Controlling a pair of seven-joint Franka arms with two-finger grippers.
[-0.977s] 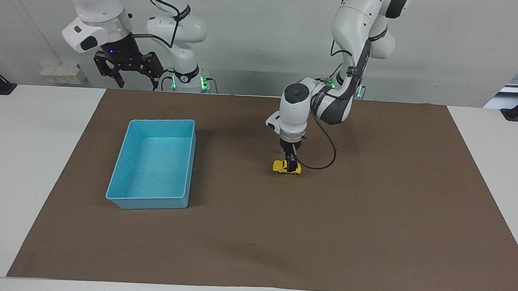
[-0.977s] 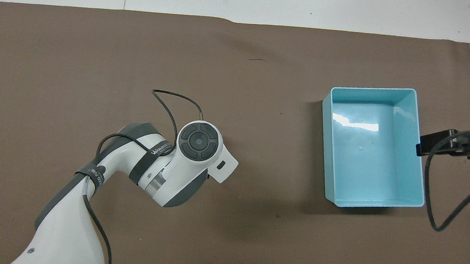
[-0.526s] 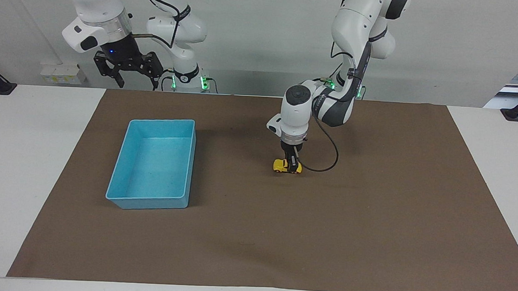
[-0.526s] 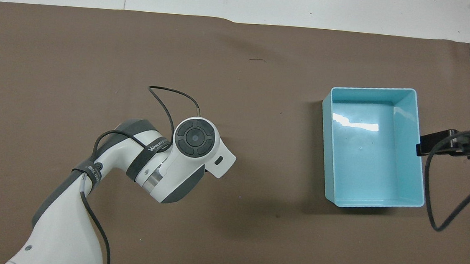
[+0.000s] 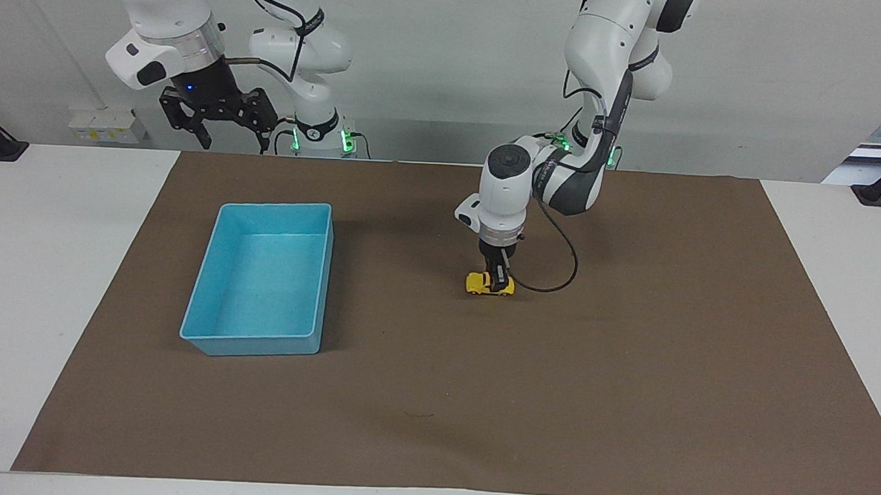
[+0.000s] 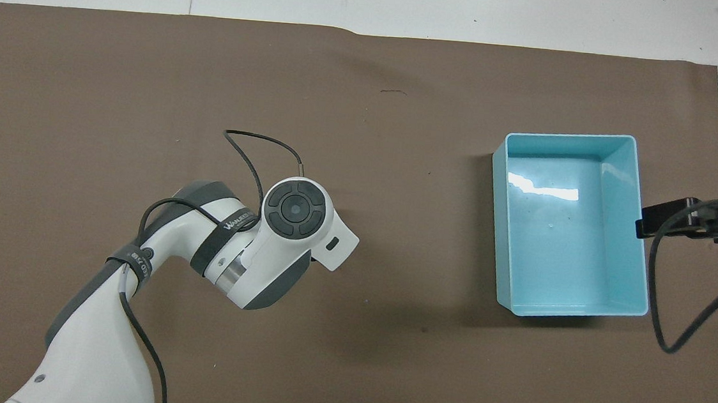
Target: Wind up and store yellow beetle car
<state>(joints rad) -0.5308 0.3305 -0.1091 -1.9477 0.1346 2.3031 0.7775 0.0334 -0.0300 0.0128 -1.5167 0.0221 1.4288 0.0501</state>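
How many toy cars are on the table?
1: the yellow car sits mid-mat, gripped by the left gripper. The blue bin holds none. None seems hidden.

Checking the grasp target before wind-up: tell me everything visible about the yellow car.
The car is a tiny bright yellow toy with a rounded beetle-like body and small dark wheels; it looks like glossy plastic or metal. It sits upright on its wheels on the brown mat, mid-table, well apart from the blue bin. The left pincer comes straight down on its middle, shut on it, hiding part of the roof. In the overhead view the arm covers it completely.
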